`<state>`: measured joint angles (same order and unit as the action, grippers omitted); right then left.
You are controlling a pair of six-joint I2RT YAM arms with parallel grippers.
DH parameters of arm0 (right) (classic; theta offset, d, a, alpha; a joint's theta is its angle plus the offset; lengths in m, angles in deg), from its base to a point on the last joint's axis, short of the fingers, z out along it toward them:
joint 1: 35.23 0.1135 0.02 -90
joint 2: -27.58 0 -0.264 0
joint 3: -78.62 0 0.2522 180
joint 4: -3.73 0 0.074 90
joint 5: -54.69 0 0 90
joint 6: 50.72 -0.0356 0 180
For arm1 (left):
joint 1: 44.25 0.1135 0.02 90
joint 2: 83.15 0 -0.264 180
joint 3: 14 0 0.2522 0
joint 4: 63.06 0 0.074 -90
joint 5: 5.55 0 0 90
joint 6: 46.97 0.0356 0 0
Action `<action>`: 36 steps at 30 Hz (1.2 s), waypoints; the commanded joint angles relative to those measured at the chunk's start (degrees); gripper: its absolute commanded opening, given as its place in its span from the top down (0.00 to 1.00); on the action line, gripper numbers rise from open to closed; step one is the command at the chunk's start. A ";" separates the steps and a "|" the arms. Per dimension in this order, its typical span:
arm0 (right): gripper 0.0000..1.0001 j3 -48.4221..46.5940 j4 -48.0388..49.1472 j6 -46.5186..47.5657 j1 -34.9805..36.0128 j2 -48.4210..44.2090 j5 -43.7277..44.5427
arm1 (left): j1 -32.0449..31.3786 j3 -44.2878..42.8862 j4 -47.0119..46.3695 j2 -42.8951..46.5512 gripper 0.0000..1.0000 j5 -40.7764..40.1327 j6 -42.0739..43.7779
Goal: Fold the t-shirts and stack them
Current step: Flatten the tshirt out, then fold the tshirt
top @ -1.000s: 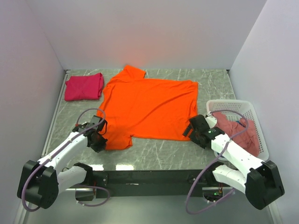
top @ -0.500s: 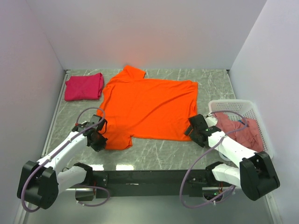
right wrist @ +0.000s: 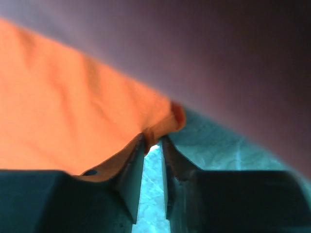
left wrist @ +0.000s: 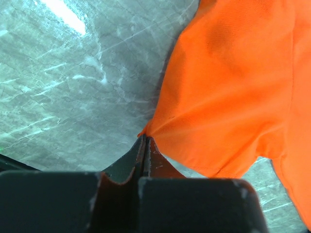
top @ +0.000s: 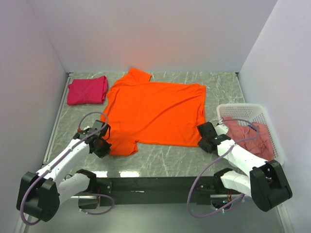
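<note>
Orange shirt (top: 155, 111) lies spread flat mid-table (top: 165, 158), hem toward the right, one sleeve at the far edge and the other at the near left. Left gripper (left wrist: 145, 141) is fully closed, pinching the edge of the near sleeve, and the cloth puckers into the tips. Right gripper (right wrist: 153, 143) sits low at the near-right hem corner. Its fingers are a narrow slit apart with the corner bunched at the tips and table visible through the gap, so I can't tell if it actually has the cloth. Magenta shirt (top: 87, 91) sits folded at the far-left corner, apart from the orange one. Rose shirt (top: 255, 138) is heaped in the basket (top: 240, 107) on the right.
</note>
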<state>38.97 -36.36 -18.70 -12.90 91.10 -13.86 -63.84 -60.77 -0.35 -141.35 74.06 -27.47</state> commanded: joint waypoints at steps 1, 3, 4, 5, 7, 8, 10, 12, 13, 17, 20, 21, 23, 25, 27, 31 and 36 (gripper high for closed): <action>0.77 1.28 -2.85 -1.09 -0.35 -1.48 1.75 | -0.18 0.41 0.89 0.80 0.99 0.02 -1.13; 0.87 1.02 -3.47 -0.39 -0.27 -2.18 2.10 | -0.18 0.06 1.23 0.80 0.99 -0.15 -0.95; 0.91 0.93 -3.56 -0.04 -0.35 -2.44 2.28 | -0.27 -0.03 1.24 0.98 0.99 -0.07 -0.87; 0.98 0.84 -3.82 0.40 -0.35 -2.70 2.28 | -0.27 -0.12 1.41 1.15 0.99 0.02 -0.78; 1.00 0.40 -4.61 1.02 -0.35 -3.84 2.02 | -0.27 -0.47 1.85 1.50 0.99 0.11 -0.78; 1.00 0.23 -5.13 1.54 -0.35 -4.20 1.41 | -0.44 -0.99 2.64 1.94 0.99 0.28 -0.78; 1.00 -0.04 -6.27 2.16 -0.27 -5.95 1.14 | -0.88 -1.61 3.43 2.56 0.99 0.02 -0.69; 1.00 -0.30 -6.72 3.04 -0.27 -7.62 0.79 | -0.97 -2.58 3.17 3.52 0.99 -0.24 -0.08; 1.00 -0.82 -6.63 3.48 -0.27 -8.06 0.70 | -0.97 -3.10 2.82 3.70 0.99 -0.68 0.53; 1.00 -2.58 -5.75 4.97 -0.35 -8.42 0.26 | -0.88 -5.65 0.28 3.18 0.99 0.10 1.94; 1.00 -5.13 -5.49 6.55 -0.35 -6.41 -0.18 | -0.88 -7.75 -3.58 2.12 0.99 0.63 2.65; 1.00 -5.92 -5.49 6.91 -0.35 -5.88 -0.18 | -0.88 -8.38 -3.60 1.77 0.99 0.64 2.91; 1.00 -8.64 -5.58 8.13 -0.35 -4.82 -0.27 | -0.88 -10.56 -6.31 0.37 0.99 0.90 3.61; 1.00 -11.45 -6.28 8.93 -0.44 -2.89 0.25 | -0.88 -12.41 -9.20 -1.47 0.99 1.08 4.14; 1.00 -13.21 -6.63 9.46 -1.05 -1.14 0.26 | -0.88 -13.91 -10.71 -3.32 0.99 1.43 4.58; 1.00 -17.17 -6.29 11.65 -3.25 1.51 -1.50 | -0.80 -18.74 -10.89 -9.03 0.99 -0.15 5.81; 1.00 -21.74 -5.31 14.29 -6.68 6.42 -5.53 | 0.87 -24.19 -15.28 -13.25 0.99 -0.68 6.69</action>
<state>21.07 -42.30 -7.03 -18.15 95.26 -17.53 -64.11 -80.55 -11.09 -153.33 74.45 -22.53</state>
